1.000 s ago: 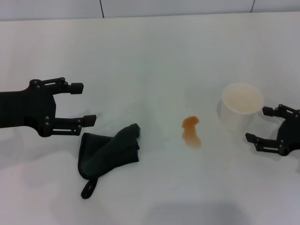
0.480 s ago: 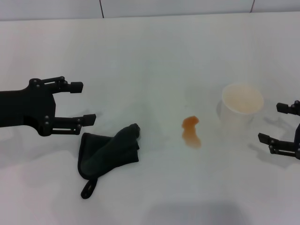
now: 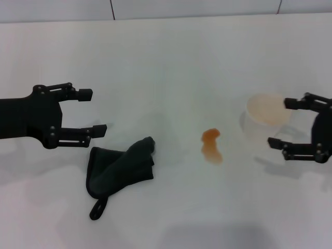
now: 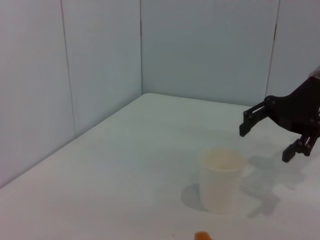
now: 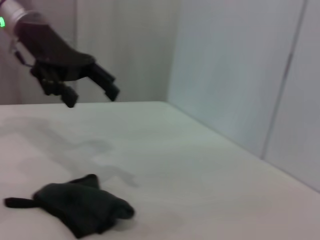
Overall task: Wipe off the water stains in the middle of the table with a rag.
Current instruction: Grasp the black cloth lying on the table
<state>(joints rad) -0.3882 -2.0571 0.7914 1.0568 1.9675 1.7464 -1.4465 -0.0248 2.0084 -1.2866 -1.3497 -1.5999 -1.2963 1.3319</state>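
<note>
Nearest the robot, the dark grey-black soft cloth rag point(image 3: 120, 168) lies crumpled on the plain white smooth table point(image 3: 171, 67), loop tag trailing toward us. It looks limp and light, so pinch the raised fold, not the flat hem. Just beyond, the left gripper point(image 3: 88, 112) hovers with fingers spread, holding nothing. To the right, the small orange-brown two-lobed water stains point(image 3: 211, 146) sit mid-table, well apart from the rag. Farther right, the right gripper point(image 3: 284, 122) is splayed beside the cream-white cup point(image 3: 263, 118), possibly straddling it; contact unclear.

Crumpled dark rag point(image 3: 120, 170) lies left of orange stains point(image 3: 211, 146).
</note>
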